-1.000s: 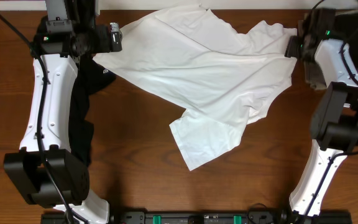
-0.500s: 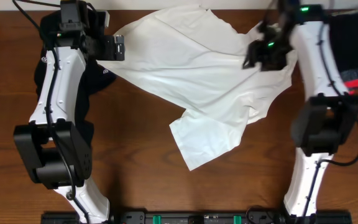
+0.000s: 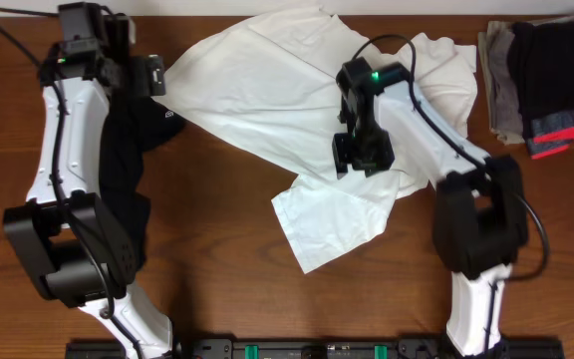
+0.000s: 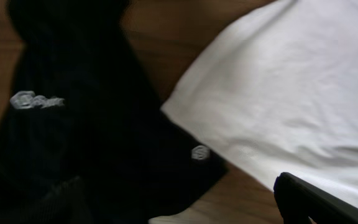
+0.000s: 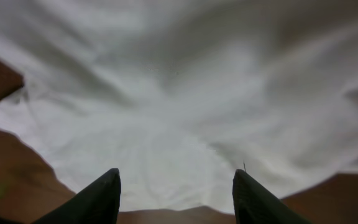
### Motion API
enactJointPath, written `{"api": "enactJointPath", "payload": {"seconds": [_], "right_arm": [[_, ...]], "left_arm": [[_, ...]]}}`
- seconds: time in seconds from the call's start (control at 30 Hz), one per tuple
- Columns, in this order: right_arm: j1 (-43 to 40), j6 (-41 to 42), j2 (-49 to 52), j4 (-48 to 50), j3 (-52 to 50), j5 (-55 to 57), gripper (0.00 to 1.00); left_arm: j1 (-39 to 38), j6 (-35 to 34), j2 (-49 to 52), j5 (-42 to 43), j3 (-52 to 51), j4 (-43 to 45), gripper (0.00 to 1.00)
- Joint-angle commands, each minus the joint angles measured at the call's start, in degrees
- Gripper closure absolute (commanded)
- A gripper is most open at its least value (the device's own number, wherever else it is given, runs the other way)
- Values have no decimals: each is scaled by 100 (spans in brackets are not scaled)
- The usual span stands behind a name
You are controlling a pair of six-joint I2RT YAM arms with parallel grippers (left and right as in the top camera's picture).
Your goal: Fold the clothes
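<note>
The white T-shirt [image 3: 297, 100] lies crumpled and spread across the back middle of the table, with one sleeve or corner [image 3: 327, 224] reaching toward the front. No print shows. My left gripper [image 3: 155, 77] is open and empty just left of the shirt's left edge. In the left wrist view it [image 4: 185, 208] hovers over the black garment, with the shirt [image 4: 291, 93] to the right. My right gripper [image 3: 361, 158] is open above the shirt's middle. In the right wrist view its fingers [image 5: 176, 196] straddle white cloth [image 5: 185, 112] without holding it.
A black garment [image 3: 128, 170] with a small white logo [image 4: 36, 99] lies under my left arm, touching the shirt's left edge. A folded stack of grey, black and coral garments [image 3: 546, 75] sits at the back right. Bare wood table [image 3: 217, 269] lies in front.
My right arm swung from the shirt's back right edge to over its middle. My left gripper drew back leftward off the shirt's left edge. The shirt has barely shifted.
</note>
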Motion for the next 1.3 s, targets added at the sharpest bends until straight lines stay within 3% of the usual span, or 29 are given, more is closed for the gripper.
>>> {"api": "enactJointPath", "payload": {"seconds": [0.0, 0.23, 0.47, 0.7, 1.03, 1.13, 1.27], "right_arm": [[317, 520, -994, 229, -708, 120, 44], [1027, 1362, -2433, 828, -2472, 949, 39], [997, 1360, -2549, 1982, -3897, 907, 40], [728, 1362, -2544, 2629, -4131, 1045, 43], [619, 1812, -2540, 2837, -4699, 1541, 48], [525, 1812, -2540, 3073, -4913, 1530, 52], [348, 1812, -2540, 3421, -5110, 1530, 71]], "left_arm": [[61, 356, 55, -63, 7, 83, 2], [59, 457, 118, -37, 7, 286, 2], [39, 328, 118, -17, 7, 264, 2], [15, 328, 118, -17, 7, 234, 2], [15, 330, 118, -20, 7, 223, 2], [15, 330, 118, -17, 7, 221, 2], [15, 330, 118, -17, 7, 216, 2]]}}
